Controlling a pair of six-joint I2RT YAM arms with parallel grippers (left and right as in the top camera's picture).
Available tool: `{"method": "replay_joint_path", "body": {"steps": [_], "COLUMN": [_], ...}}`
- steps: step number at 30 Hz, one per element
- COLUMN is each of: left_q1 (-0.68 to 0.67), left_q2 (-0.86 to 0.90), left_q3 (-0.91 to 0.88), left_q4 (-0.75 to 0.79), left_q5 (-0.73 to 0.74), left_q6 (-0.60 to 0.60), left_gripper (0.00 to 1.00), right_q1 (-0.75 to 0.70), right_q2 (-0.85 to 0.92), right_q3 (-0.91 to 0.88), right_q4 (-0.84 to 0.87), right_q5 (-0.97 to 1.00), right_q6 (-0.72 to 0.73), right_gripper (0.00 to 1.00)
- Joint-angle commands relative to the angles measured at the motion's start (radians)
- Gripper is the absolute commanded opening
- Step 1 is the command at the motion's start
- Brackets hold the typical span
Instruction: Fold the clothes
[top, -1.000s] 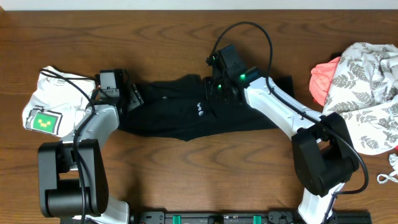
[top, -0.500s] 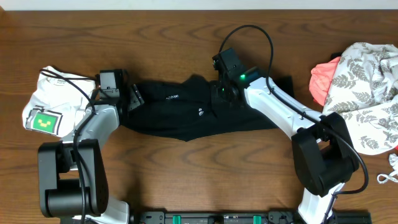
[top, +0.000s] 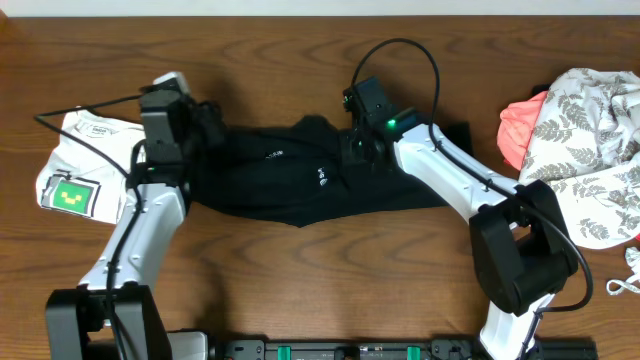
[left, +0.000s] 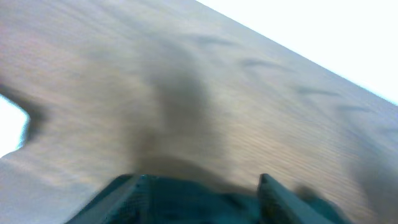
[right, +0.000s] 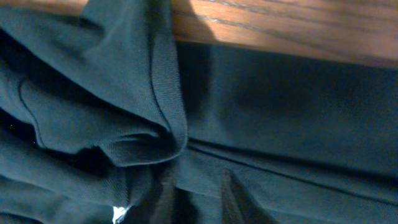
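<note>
Overhead: black garment (top: 290, 190) beneath right claw (top: 352, 152)

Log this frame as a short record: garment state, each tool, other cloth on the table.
garment: black garment lies crumpled across the centre of the table, not neatly folded
right tool: right tool down on the garment's upper edge; grip cannot be told
left tool: left tool over the garment's left end; wrist view blurred, grip unclear
other cloth: white garment at left; leaf-print fabric and coral cloth at right

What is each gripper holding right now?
Left gripper: cannot be told, its view is blurred.
Right gripper: cannot be told, though it is down on the black garment.
</note>
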Motion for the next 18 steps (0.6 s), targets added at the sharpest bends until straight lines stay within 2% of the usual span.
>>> {"method": "replay_joint_path", "body": {"steps": [1, 8, 10, 11, 12, 18], "left_q1": [-0.068, -0.200, -0.203, -0.199, -0.194, -0.133], "left_q2": [0.013, 0.137, 0.199, 0.243, 0.267, 0.401], "left_q3": [0.005, 0.005, 0.005, 0.005, 0.005, 0.005], "left_q4": [0.010, 0.061, 0.086, 0.097, 0.099, 0.045], "left_q5": [0.104, 0.090, 0.057, 0.032, 0.018, -0.006], "left_q6": [0.037, 0.142, 0.141, 0.137, 0.137, 0.137], "left_gripper": [0.44, 0.42, 0.42, 0.48, 0.49, 0.49], "right_q1": [-0.045, -0.151, -0.168, -0.174, -0.175, -0.175], "right_q2": [-0.029, -0.152, -0.174, -0.181, -0.182, -0.181], "right_q3": [-0.007, -0.007, -0.007, -0.007, -0.007, -0.007], "right_q4": [-0.008, -0.077, -0.115, -0.143, -0.159, -0.232], "right_q5": [0.040, 0.047, 0.028, 0.012, 0.011, 0.011], "right_q6": [-0.019, -0.020, -0.050, -0.076, -0.080, -0.083], "right_gripper": [0.04, 0.01, 0.01, 0.01, 0.01, 0.01]}}
